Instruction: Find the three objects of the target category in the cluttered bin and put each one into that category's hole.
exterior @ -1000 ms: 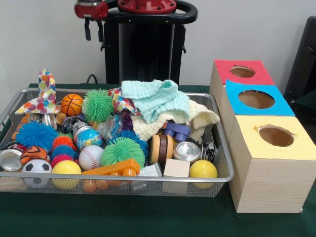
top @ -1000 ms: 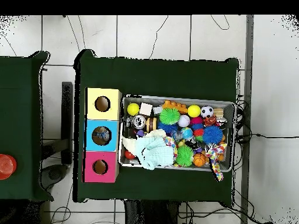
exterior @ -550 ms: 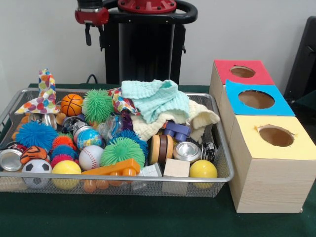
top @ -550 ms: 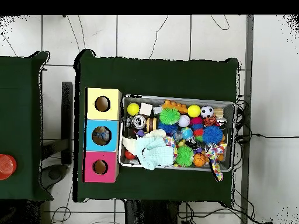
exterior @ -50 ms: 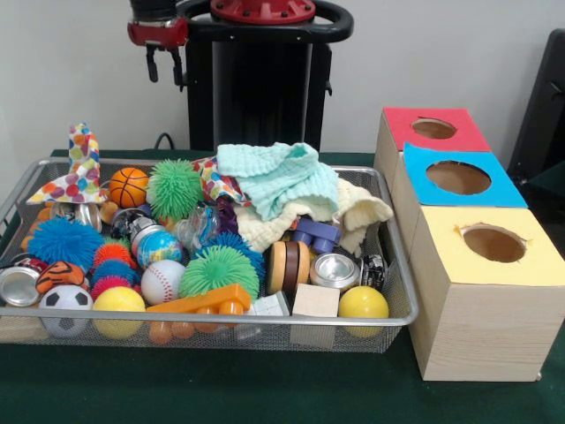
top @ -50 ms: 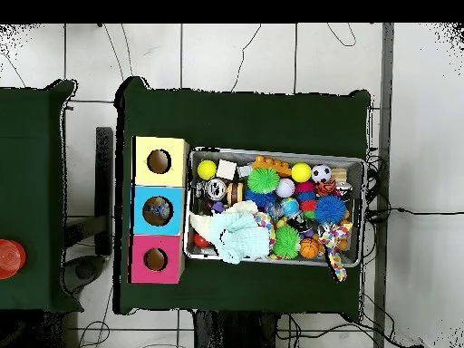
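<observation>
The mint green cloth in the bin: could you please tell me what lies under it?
The mint green cloth lies on a cream cloth, whose folds show beneath it, and overlaps a colourful patterned fabric. Whatever sits under the two cloths is covered.

Cluttered wire bin (exterior @ -50 ms: 388, 265) beside three-holed boxes (exterior @ -50 ms: 481, 291).

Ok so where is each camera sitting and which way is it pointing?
Front view: raised, looking down across the table, facing the wire bin, three boxes and pedestal; the red hand hangs at top left.
Overhead view: above, looking straight down on the table; no arm shows.
Shared: wire bin, yellow box, mint cloth.
</observation>
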Robot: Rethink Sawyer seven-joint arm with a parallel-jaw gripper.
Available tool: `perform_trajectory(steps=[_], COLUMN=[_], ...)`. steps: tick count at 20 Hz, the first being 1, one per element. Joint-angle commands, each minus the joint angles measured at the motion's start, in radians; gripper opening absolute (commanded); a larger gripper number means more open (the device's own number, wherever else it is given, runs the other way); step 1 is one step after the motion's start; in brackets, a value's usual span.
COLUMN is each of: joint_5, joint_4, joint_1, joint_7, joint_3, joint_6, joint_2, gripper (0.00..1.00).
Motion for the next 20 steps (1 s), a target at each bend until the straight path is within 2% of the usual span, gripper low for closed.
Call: perform_trajectory(steps=[1, 2, 3, 4, 6, 9, 13, 17, 20], joint_5=[-0.007, 0.072, 0.142, 0.175, 0.213, 0.214, 0.224, 0.208, 0.134], joint_4=[-0.072, -0.055, -0.04, -0.031, -0.009, -0.01, -0.007, 0.03, 0.039], joint_1=[-0.219, -0.3, -0.352, -0.371, -0.364, -0.346, -0.342, -0.387, -0.404], joint_7=[-0.444, -0.576, -0.69, -0.728, -0.772, -0.754, -0.707, -0.644, -0.601], joint_3=[0.276, 0.339, 0.379, 0.394, 0.409, 0.439, 0.463, 0.452, 0.422], joint_6=[0.338, 0.405, 0.465, 0.495, 0.541, 0.579, 0.589, 0.517, 0.454], joint_2=[-0.029, -0.073, -0.121, -0.153, -0.225, -0.269, -0.282, -0.265, -0.236], gripper=[1.0, 1.0, 1.0, 1.0, 1.0, 1.0, 1.0, 1.0, 1.0])
